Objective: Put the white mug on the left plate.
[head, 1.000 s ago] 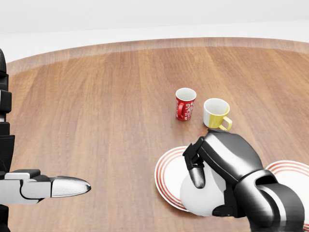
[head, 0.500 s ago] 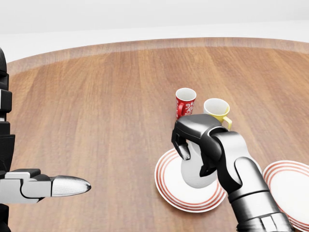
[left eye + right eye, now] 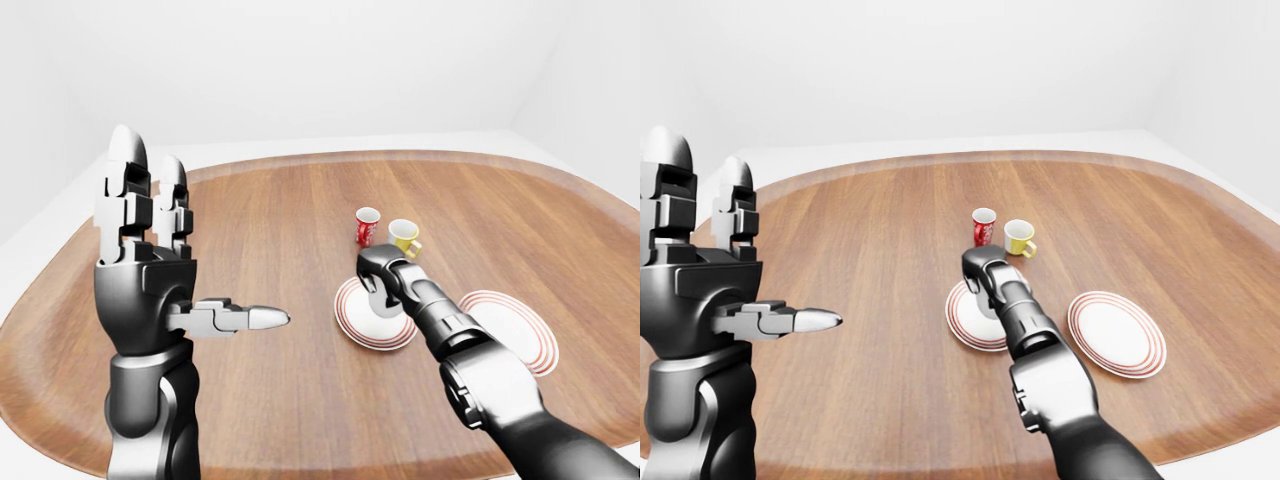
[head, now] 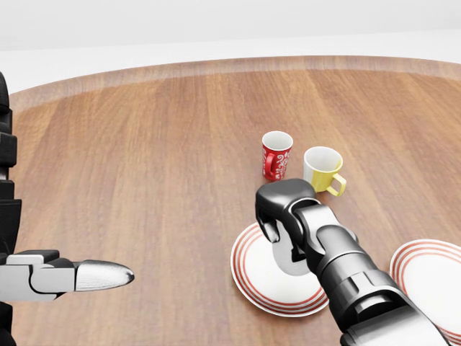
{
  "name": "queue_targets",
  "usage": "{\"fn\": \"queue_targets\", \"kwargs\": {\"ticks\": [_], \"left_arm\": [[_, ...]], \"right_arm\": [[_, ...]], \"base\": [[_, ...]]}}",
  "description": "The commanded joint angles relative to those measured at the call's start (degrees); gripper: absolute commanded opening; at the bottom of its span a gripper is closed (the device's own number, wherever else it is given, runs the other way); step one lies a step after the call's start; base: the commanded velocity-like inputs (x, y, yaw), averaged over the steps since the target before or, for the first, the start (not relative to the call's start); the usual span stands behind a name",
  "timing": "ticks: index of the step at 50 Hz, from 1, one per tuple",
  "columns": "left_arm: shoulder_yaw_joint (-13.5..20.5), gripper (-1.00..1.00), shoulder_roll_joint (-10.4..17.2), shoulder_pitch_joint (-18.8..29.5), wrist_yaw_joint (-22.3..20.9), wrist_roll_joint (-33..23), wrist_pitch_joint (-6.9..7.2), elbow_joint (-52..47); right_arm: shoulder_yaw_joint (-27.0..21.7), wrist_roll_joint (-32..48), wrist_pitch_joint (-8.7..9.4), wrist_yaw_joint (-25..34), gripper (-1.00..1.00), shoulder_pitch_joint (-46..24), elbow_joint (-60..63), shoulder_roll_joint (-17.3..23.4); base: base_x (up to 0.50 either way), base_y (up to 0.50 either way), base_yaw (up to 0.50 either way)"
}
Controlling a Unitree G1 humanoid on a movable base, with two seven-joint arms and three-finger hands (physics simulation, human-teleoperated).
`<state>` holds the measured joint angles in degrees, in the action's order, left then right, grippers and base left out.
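— So, where is your right hand (image 4: 282, 216) at this moment?

— You have it over the left plate (image 4: 248, 277), fingers curled round the white mug (image 4: 284, 261). In the head view the knuckles cover the top of the mug, and only its pale lower body shows under the hand.

— Is the mug on the plate, then?

— It sits within the plate's red rings in all three views. Whether its base touches the plate or hangs just above it, you cannot tell; the hand and forearm hide too much.

— And your left hand (image 3: 150, 260)?

— Held up well apart from the dishes, at the left of the eye views. Its fingers point straight up and the thumb juts sideways, gripping nothing.

— What else is on the table (image 4: 144, 158)?

— A red mug (image 4: 276, 155) and a yellow mug (image 4: 322, 169) stand upright just beside each other, above the left plate in the head view, the yellow one's handle turned toward the right. A second plate (image 3: 1117, 333), also red-ringed, lies to the right of your forearm.
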<state>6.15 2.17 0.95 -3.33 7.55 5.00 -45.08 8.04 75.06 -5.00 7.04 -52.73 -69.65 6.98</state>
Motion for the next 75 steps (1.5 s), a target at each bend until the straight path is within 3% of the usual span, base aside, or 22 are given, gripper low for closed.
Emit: {"fn": "queue_targets", "kwargs": {"ticks": [1,21,75], "left_arm": [[-0.05,1.00,0.01,0.01,-0.04,-0.07,0.00,0.25],[-0.72,1.00,-0.23,-0.51,-0.16,-0.51,0.00,0.76],[-0.43,1.00,-0.22,-0.88,-0.54,-0.41,0.00,0.60]], "right_arm": [[1.56,3.97,0.00,-7.07,-1.00,-0.71,-6.41,-1.63],[1.43,8.68,0.00,-11.50,-1.00,-0.72,-7.33,-3.52],[1.50,7.85,0.00,-11.71,-1.00,1.38,-7.89,-4.82]], "base": [[0.00,0.00,0.00],[0.00,0.00,0.00],[0.00,0.00,0.00]]}}
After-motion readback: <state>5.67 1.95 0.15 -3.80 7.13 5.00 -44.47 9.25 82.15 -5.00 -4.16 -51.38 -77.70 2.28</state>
